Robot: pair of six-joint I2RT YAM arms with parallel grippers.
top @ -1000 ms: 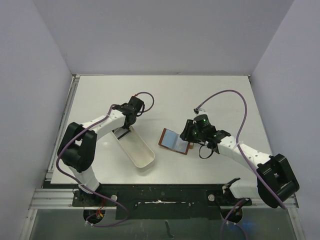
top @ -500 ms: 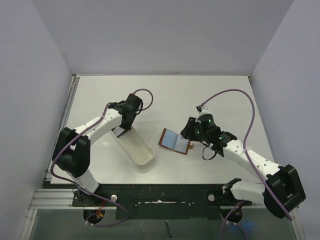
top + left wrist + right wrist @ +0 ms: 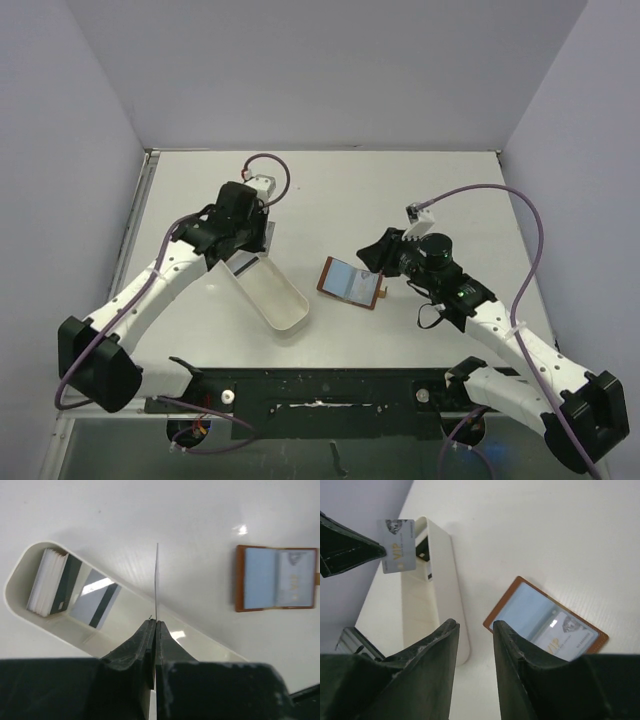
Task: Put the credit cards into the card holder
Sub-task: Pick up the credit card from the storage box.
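Note:
My left gripper is shut on a silver credit card, seen edge-on in the left wrist view. It holds the card in the air over the far end of the white tray. More credit cards lie in that tray: a stack and a loose one. The brown card holder lies open on the table, pale blue pockets up, with one card in its right pocket. My right gripper hovers open above the holder with nothing between its fingers.
The long white tray lies diagonally between the left arm and the card holder. Purple cables loop above both wrists. Grey walls close in the table on three sides.
The left arm has stretched out and risen, lifting the card out of the tray. The right gripper has risen higher above the card holder, its jaws a little wider.

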